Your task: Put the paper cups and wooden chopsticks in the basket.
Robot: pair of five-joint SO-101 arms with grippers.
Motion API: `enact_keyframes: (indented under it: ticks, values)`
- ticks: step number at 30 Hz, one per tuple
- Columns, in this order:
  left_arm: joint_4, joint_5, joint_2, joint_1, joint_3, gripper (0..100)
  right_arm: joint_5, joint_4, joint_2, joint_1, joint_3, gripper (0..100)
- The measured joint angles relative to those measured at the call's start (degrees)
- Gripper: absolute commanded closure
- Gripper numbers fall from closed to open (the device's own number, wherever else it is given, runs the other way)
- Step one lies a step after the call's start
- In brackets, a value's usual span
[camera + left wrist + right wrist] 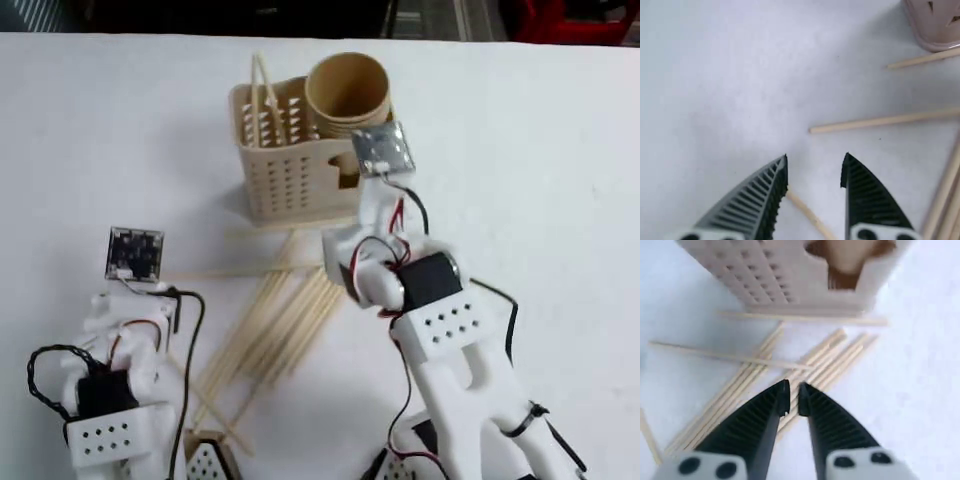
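White table (540,150) under both arms.

Right arm (445,330) at the near right, angled toward the basket; wrist just short of the basket's near corner.

Left arm (115,400) at the near left, well apart from the basket.

Perforated cream basket (285,175) upright toward the far middle of the table.

Loose wooden chopsticks (270,325) fanned flat on the table between the two arms, just in front of the basket. A few crosswise near its foot.

Stack of paper cups (347,90) standing inside the basket, right-hand part, rim above the wall.

Two chopsticks (263,95) upright in the basket's left-hand part, leaning on its far wall.

Right gripper (793,395) over the loose bundle. Jaws drawn close, only a thin slit between the tips, nothing in it.

Left gripper (815,162) low over bare table. Jaws well apart, holding nothing. One stray chopstick (807,215) on the table below, running beneath the gap.
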Motion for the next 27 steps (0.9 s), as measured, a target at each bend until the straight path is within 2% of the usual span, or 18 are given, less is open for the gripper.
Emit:
enact_keyframes:
  ticks: [6,15,27]
  values:
    - [0.0,0.0,0.0,0.0,0.0,82,-8.9,-0.7,8.7,0.2,2.4,85.8]
    - [0.0,0.0,0.0,0.0,0.0,82,-18.1,-8.7,28.0,0.3,2.3,85.8]
    - [0.0,0.0,0.0,0.0,0.0,82,-21.5,-9.3,45.2,5.5,-7.9,85.8]
